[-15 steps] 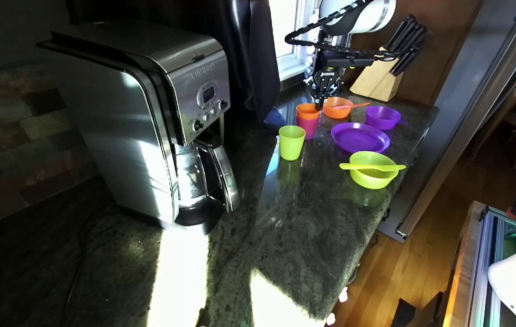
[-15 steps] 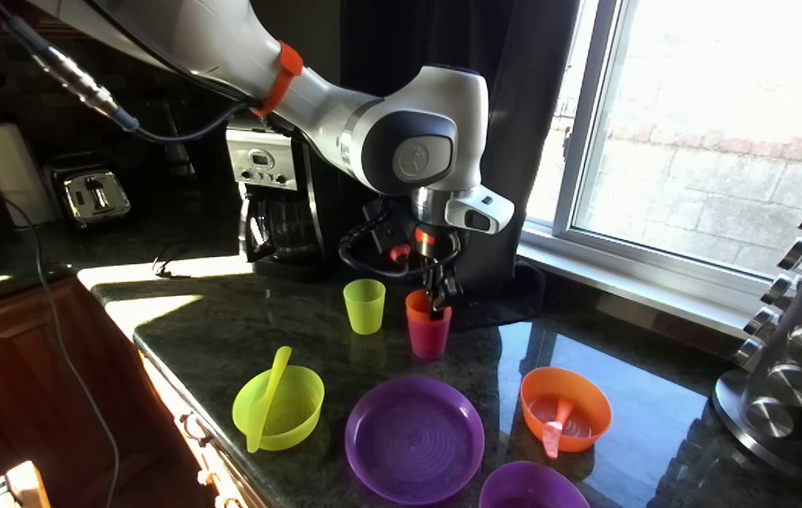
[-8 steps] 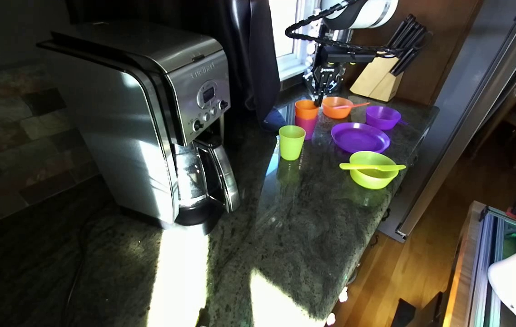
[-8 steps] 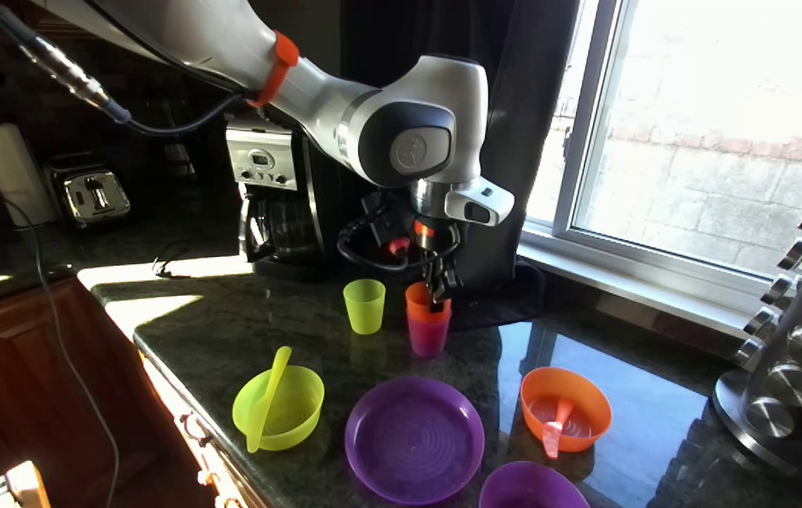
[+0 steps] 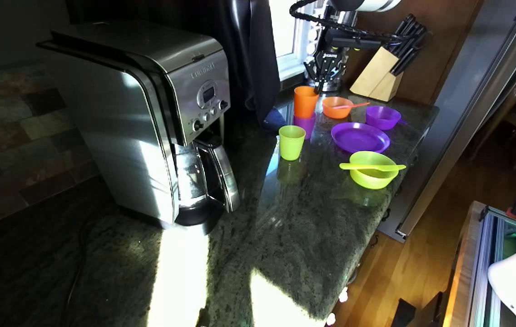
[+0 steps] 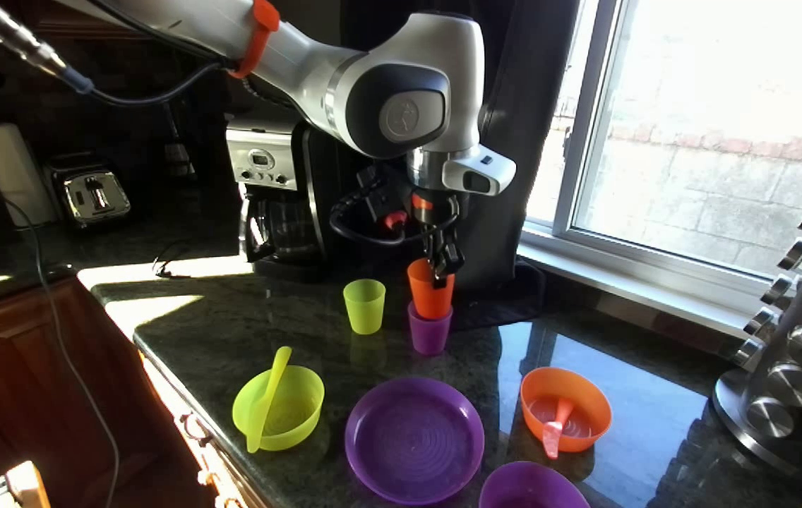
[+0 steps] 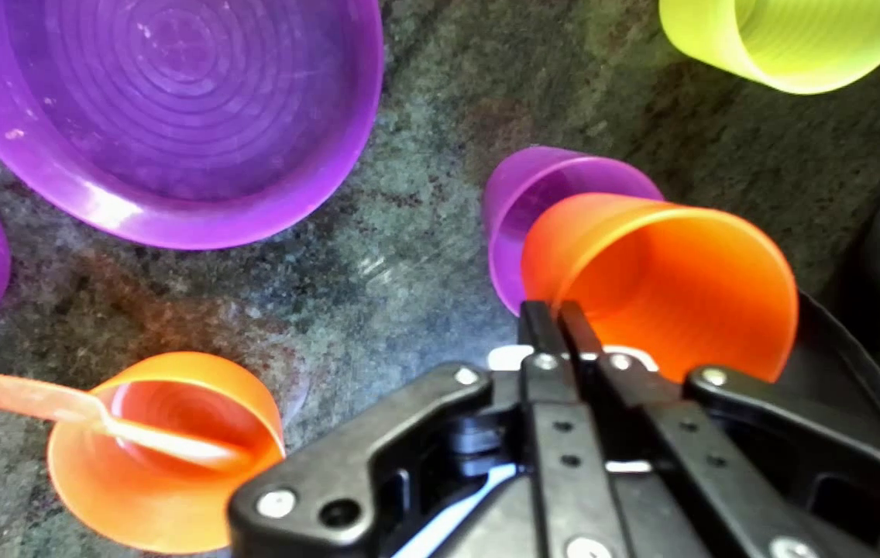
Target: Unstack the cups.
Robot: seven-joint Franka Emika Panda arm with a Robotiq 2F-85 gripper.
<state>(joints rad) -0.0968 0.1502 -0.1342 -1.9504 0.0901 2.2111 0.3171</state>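
The orange cup (image 5: 305,104) is lifted most of the way out of a purple cup (image 5: 305,126), its base at the purple cup's rim. In an exterior view the orange cup (image 6: 428,296) stands above the purple cup (image 6: 430,335), which is upright on the counter. My gripper (image 7: 554,311) is shut on the orange cup's rim, one finger outside and one inside the wall. In the wrist view the orange cup (image 7: 688,287) is tilted and partly covers the purple cup (image 7: 513,201). The lime green cup (image 6: 364,307) stands upright beside them, apart; it also shows in the wrist view (image 7: 819,39).
A purple plate (image 6: 415,441), a lime bowl with a utensil (image 6: 295,409), an orange bowl with a spoon (image 6: 591,416) and a purple bowl (image 6: 531,490) lie nearby. The coffee maker (image 5: 140,122), a knife block (image 5: 376,75) and a spice rack (image 6: 789,353) border the counter.
My gripper has risen with the orange cup, drawing it up from deep inside the purple cup until its base is near the purple rim. The other dishes have not moved.
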